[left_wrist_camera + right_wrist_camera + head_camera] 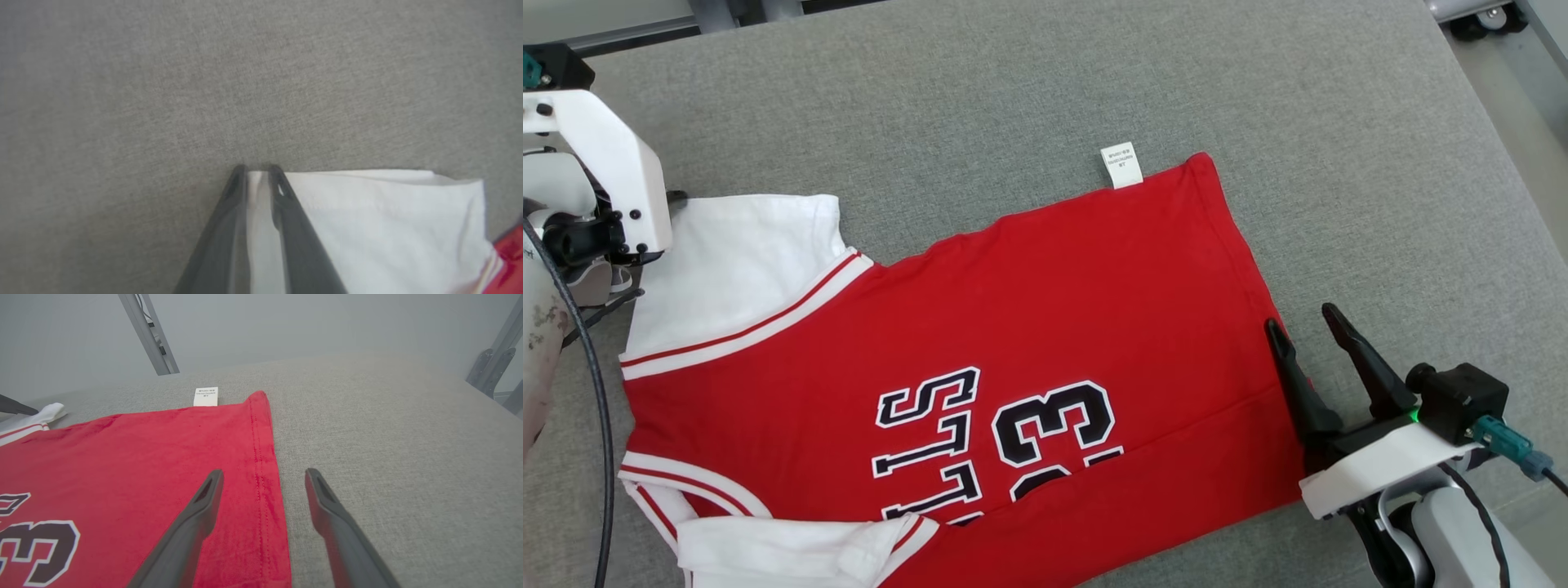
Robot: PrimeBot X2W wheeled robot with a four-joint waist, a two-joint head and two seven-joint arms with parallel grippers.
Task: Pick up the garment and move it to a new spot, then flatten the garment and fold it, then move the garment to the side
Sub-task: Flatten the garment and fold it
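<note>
Garment (pixel 1054 310), a red jersey with white sleeves and black lettering outlined in white, is lying on the grey fabric-covered worktop (pixel 1045 90) with its near side folded over part of the lettering, with its neck end toward the robot's left and its hem toward the right. A small white label (pixel 1121 165) is sticking out from its far edge. My left gripper (pixel 257 168) is sitting at the outer edge of the far white sleeve (pixel 388 220). Its jaws are standing narrowly apart with the sleeve's edge between them, and I cannot tell whether they are pinching it. My right gripper (pixel 264 475) is reaching over the hem (pixel 261 457). Its jaws are gaping wide and holding nothing, one finger over the red cloth, the other over bare worktop.
</note>
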